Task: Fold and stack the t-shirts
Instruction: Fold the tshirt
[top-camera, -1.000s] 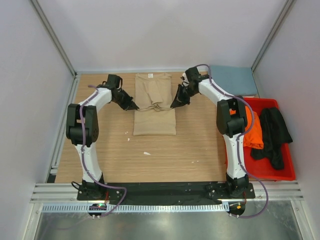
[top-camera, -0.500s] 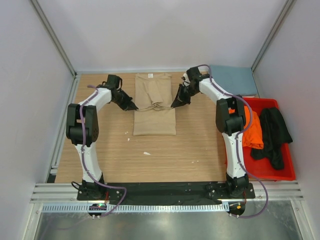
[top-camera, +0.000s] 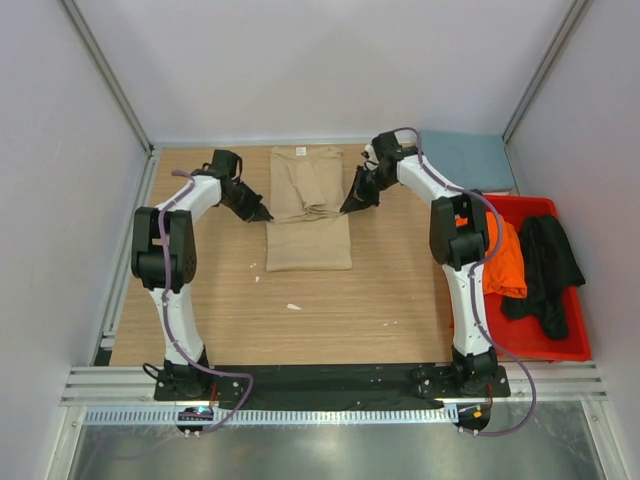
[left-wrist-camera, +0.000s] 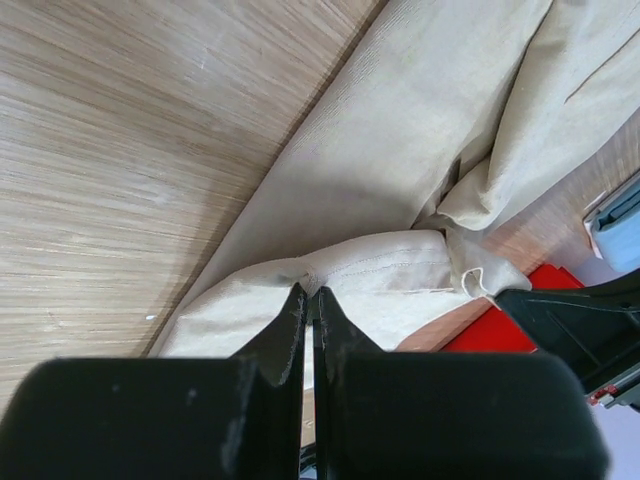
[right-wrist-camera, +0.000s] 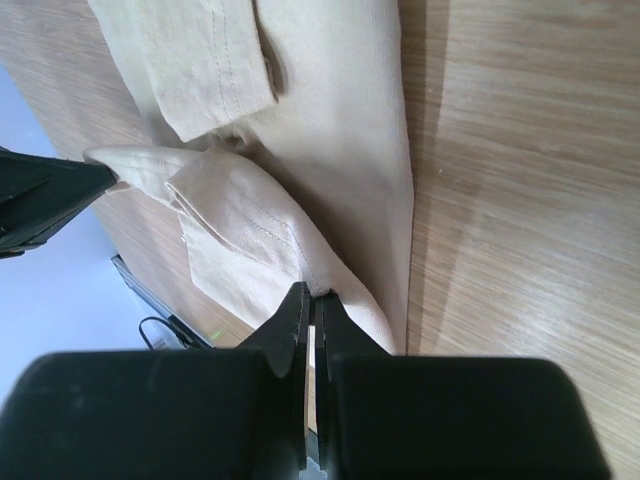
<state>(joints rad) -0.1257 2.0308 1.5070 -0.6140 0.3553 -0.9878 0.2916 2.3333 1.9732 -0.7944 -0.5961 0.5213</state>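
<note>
A tan-beige t-shirt (top-camera: 309, 215) lies lengthwise at the back middle of the wooden table, partly folded, its hem edge lifted across its middle. My left gripper (top-camera: 267, 215) is shut on the left end of that edge (left-wrist-camera: 310, 280). On the other side, my right gripper (top-camera: 346, 210) is shut on the edge's right end (right-wrist-camera: 330, 290). A slate blue-grey t-shirt (top-camera: 468, 160) lies flat at the back right corner. An orange t-shirt (top-camera: 508, 262) and a black t-shirt (top-camera: 548, 270) lie heaped in the red bin (top-camera: 565, 345).
The red bin stands along the table's right edge beside the right arm. Grey walls close in the table on three sides. A few small white scraps (top-camera: 293, 306) lie on the wood in front of the shirt.
Both grippers have hardly moved, and the held edge of the tan shirt is still where it was. The jaws stay shut.
</note>
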